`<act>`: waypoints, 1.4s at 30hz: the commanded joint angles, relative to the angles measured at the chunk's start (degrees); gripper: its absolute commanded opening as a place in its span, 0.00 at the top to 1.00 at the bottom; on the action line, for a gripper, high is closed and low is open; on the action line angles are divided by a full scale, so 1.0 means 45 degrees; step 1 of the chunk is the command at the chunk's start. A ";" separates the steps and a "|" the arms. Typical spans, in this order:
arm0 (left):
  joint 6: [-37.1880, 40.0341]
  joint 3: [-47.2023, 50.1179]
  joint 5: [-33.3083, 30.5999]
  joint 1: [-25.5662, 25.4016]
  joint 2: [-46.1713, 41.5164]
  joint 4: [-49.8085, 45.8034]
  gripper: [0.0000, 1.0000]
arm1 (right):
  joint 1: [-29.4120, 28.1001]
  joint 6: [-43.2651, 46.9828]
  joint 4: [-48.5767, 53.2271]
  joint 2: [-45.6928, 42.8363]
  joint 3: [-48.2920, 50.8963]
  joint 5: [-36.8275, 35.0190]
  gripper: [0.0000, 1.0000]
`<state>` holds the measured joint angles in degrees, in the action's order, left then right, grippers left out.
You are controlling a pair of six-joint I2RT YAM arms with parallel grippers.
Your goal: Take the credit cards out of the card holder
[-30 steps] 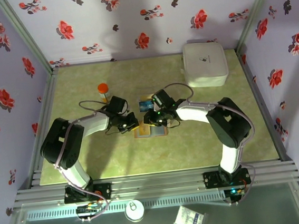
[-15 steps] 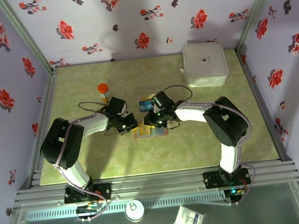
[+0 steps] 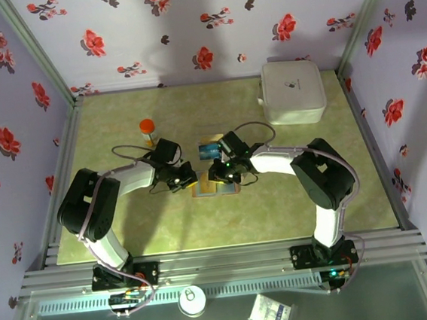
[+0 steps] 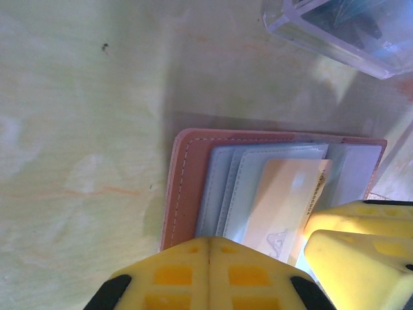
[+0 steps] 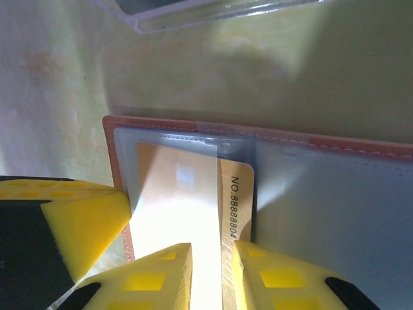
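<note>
Purple-white flowery wallpaper (image 3: 201, 32) all round and a pale green table mat (image 3: 137, 228) underneath. In the middle of the mat sits the small tan-brown leather folding card holder (image 3: 215, 191), lying open and flat with its blue-grey lining facing up. Opened out like that, its long axis runs side to side, roughly parallel to the near table edge.

A thin yellowish-tan plastic card (image 5: 177, 194) is tucked in the half nearer the left arm. As far as I can tell, its long side runs crosswise to the card holder's long axis, with a printed number strip along one edge.

The right gripper (image 5: 213, 255) is right over the card holder, its yellow fingers partly open and straddling that card's free edge. The left gripper (image 4: 208, 244) has its fingers pressed together on nothing, tips down on the card holder's outer end. Looks to me like it's just pinning the thing in place.

Progress-wise: just beyond the card holder there's a clear ridged plastic tray (image 4: 322, 46) with a teal card (image 3: 211, 148) in it, so I'd say at least one is out. The tan one isn't free of its pocket yet. Can't tell if more are hiding in the other slots.

Further out, a little orange-capped bottle (image 3: 147, 128) stands beyond and left of the card holder. A white zip case (image 3: 292, 92) sits well off beyond and to the right.
</note>
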<state>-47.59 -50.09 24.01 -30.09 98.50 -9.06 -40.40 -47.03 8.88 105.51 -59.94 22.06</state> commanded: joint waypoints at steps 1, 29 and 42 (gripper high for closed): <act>0.0225 0.0046 -0.0015 0.0103 -0.0484 -0.0364 0.94 | -0.0006 0.0366 0.0672 -0.0475 -0.0011 -0.0548 0.75; 0.0361 -0.0474 0.0132 -0.0697 0.0334 -0.0652 0.97 | 0.0160 0.0177 0.0360 -0.0577 0.0469 -0.0255 0.73; 0.0327 -0.0379 -0.0105 -0.0697 0.0494 -0.0953 0.99 | 0.0287 -0.0291 -0.0916 -0.0067 0.0870 0.0492 0.75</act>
<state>-47.42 -52.16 24.18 -33.01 99.44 -11.25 -39.46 -47.16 7.25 104.29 -56.90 22.63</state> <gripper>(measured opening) 0.051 0.249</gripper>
